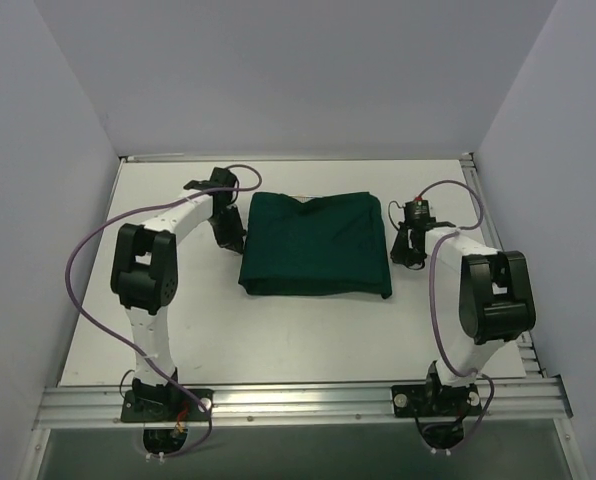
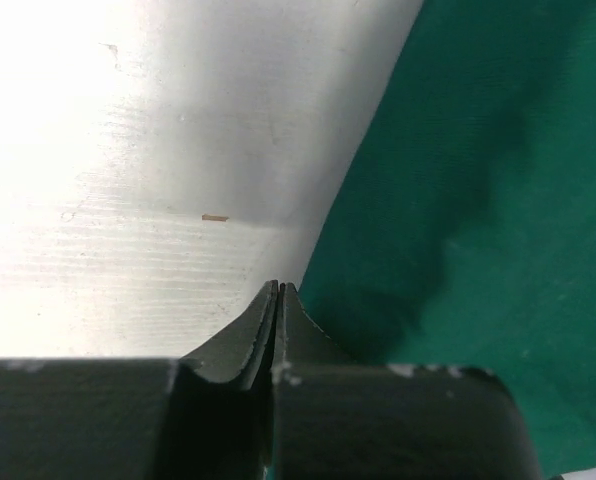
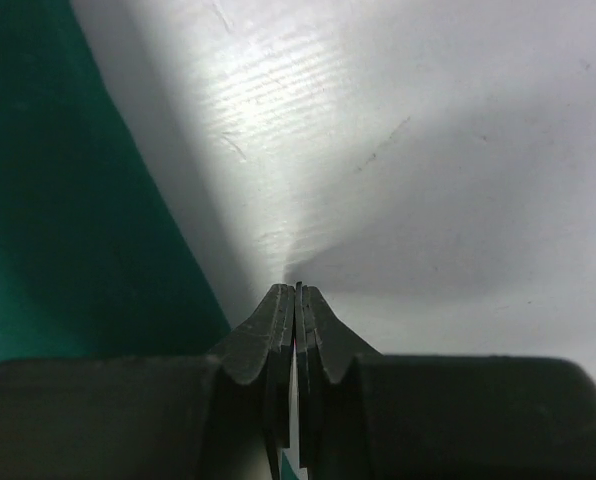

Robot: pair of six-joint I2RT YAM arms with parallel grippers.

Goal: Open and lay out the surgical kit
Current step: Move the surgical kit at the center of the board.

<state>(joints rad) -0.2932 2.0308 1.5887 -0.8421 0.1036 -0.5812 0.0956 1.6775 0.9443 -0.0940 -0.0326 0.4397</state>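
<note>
Since the dark green drape [image 1: 316, 245] lies folded shut in the middle of the desk [image 1: 308, 345], I judge the opening step not yet begun; whatever it wraps is hidden. My left end effector [image 2: 278, 290] sits just beside the drape's left edge, jaws pressed together, holding nothing; my right end effector [image 3: 297, 290] mirrors it at the right edge, likewise closed and empty. Next I must part the jaws and pinch a top fold; bare desk lies on every side for spreading, most of it toward me.

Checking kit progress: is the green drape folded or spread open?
Folded: the green drape lies as a compact bundle, fold lines visible on top; nothing inside shows.
</note>
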